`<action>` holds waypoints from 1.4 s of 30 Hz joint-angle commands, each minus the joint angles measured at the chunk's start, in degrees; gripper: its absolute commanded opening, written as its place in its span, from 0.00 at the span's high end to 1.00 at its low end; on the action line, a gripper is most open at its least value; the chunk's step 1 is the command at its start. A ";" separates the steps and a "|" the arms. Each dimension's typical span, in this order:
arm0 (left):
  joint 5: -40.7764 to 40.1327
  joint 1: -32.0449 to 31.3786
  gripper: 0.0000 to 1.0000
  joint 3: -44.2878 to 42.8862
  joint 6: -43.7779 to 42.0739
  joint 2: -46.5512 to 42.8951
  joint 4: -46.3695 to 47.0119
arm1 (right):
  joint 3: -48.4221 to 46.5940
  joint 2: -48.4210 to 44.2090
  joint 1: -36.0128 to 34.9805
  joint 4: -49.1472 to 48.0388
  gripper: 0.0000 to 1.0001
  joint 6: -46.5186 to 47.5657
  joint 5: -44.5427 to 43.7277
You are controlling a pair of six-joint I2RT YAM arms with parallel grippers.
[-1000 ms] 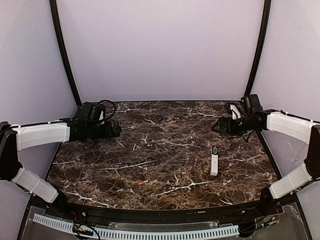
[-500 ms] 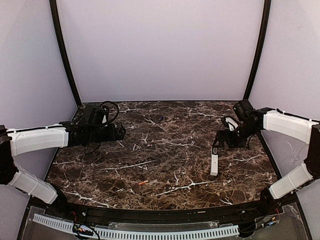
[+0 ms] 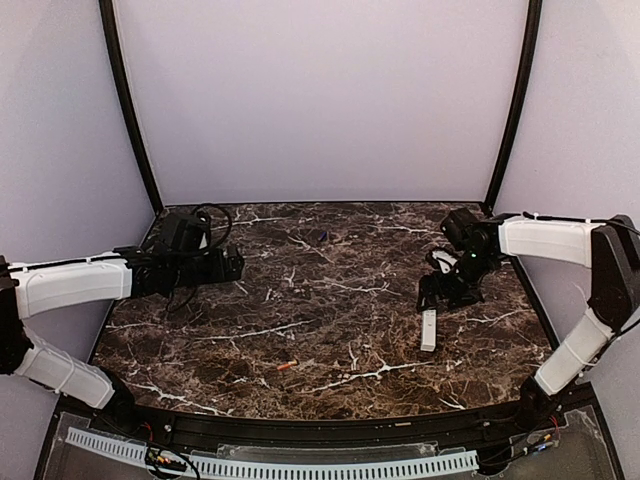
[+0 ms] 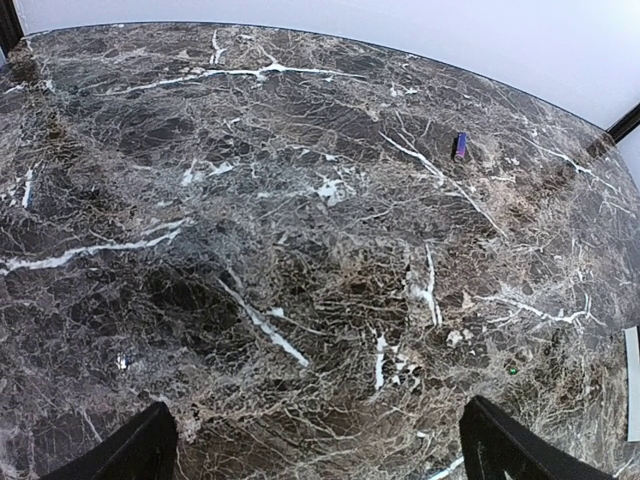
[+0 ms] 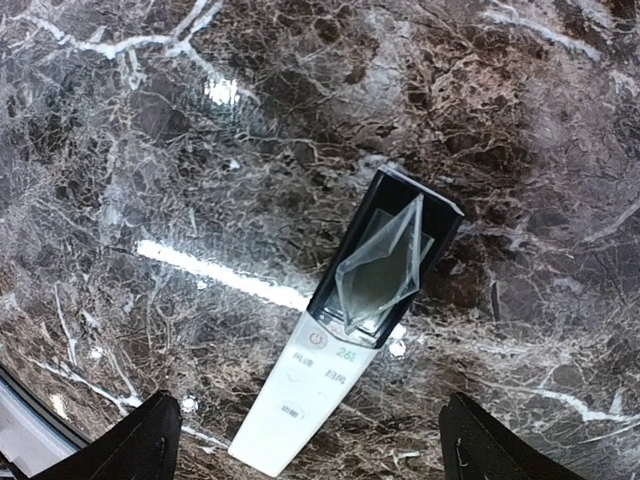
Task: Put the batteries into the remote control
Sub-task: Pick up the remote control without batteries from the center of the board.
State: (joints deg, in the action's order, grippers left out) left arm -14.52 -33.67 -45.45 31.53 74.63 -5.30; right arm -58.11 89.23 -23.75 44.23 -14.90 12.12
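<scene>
Right gripper (image 5: pixel 315 445): spread wide, empty, hovering just above remote control (image 5: pixel 340 350), white end nearest it. Left gripper (image 4: pixel 320 455): fully spread, empty, over marble table (image 4: pixel 300 250). Orange battery (image 3: pixel 286 366): well apart from both, toward arm bases.

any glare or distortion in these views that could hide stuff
Right wrist view: a bright glare streak lies on the marble table left of the remote control, and crumpled clear film over its dark end catches light. Left wrist view: the table's far edge bows, lens distortion. Top external view: even light, but the orange battery is tiny.
</scene>
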 commanded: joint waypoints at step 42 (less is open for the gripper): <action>-1.63 -1.74 0.00 4.68 -9.79 -3.50 5.77 | -9.42 17.54 -4.68 1.14 0.67 3.32 2.08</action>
State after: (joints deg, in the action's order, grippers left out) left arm -17.78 -35.05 -40.66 22.98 71.55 -0.67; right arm -67.29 104.84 -28.03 46.33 -12.97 13.41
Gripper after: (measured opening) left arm 0.996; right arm 0.302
